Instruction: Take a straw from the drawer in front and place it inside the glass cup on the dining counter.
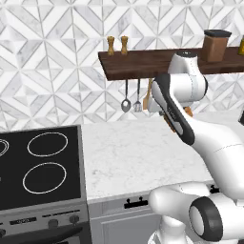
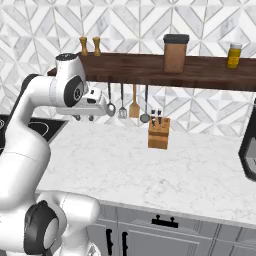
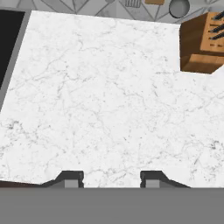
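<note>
My gripper [image 2: 84, 118] hangs above the left part of a white marble worktop [image 2: 150, 170], fingers pointing down. In the hand view the gripper [image 3: 111, 179] is open, two dark fingertips [image 3: 72, 178] apart over bare marble with nothing between them. The drawer [image 2: 195, 226] is a light-grey front with a short black bar handle, just under the worktop's front edge, and it is shut. It also shows as the drawer [image 1: 119, 206] beside my arm's base. The straw, the glass cup and the dining counter are out of view.
A black cooktop [image 1: 40, 167] lies to the left of the worktop. A wooden knife block [image 2: 159, 132] stands near the back wall, with utensils [image 2: 122, 107] hanging under a dark wooden shelf [image 2: 200, 75]. A dark appliance [image 2: 249, 150] sits at the far right.
</note>
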You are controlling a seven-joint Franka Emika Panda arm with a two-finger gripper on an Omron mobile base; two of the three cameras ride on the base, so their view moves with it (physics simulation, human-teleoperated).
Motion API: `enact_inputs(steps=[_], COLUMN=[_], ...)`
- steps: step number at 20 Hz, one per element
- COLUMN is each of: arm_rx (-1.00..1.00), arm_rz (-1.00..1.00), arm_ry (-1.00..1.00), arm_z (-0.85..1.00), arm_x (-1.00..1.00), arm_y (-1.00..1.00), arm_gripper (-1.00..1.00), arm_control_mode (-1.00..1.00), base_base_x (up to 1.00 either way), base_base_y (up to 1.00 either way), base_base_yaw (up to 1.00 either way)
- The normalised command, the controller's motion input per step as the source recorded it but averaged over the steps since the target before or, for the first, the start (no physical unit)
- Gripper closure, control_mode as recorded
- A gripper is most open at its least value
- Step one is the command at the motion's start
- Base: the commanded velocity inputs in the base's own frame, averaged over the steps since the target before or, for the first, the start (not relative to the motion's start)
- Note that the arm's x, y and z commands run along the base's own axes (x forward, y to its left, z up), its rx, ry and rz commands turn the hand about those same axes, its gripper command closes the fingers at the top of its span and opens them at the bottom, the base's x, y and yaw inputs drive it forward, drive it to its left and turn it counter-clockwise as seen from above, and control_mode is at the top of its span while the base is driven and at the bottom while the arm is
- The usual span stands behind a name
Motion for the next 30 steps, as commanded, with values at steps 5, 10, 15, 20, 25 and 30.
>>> enact_inputs(steps=[5,10,15,20,25,30], arm_rx=[0.0,0.0,0.0,0.0,0.0,0.0], arm_rz=[0.0,0.0,0.0,0.0,0.0,0.0], arm_ry=[0.0,0.0,0.0,0.0,0.0,0.0], arm_z=[0.0,0.0,0.0,0.0,0.0,0.0], arm_x=[0.0,0.0,0.0,0.0,0.0,0.0], arm_y=[0.0,0.0,0.0,0.0,0.0,0.0], arm_gripper=[-1.0,-1.0,-1.0,-1.0,-1.0,-1.0], arm_control_mode=[1.0,1.0,1.0,1.0,1.0,1.0], base_base_x=[-0.05,-0.74,-0.02,0.11,0.06,-0.05], base_base_y=[0.0,0.0,-0.42,-0.35,-0.38,-0.76], base_base_yaw=[0.0,0.09,0.57,0.8,0.81,0.68])
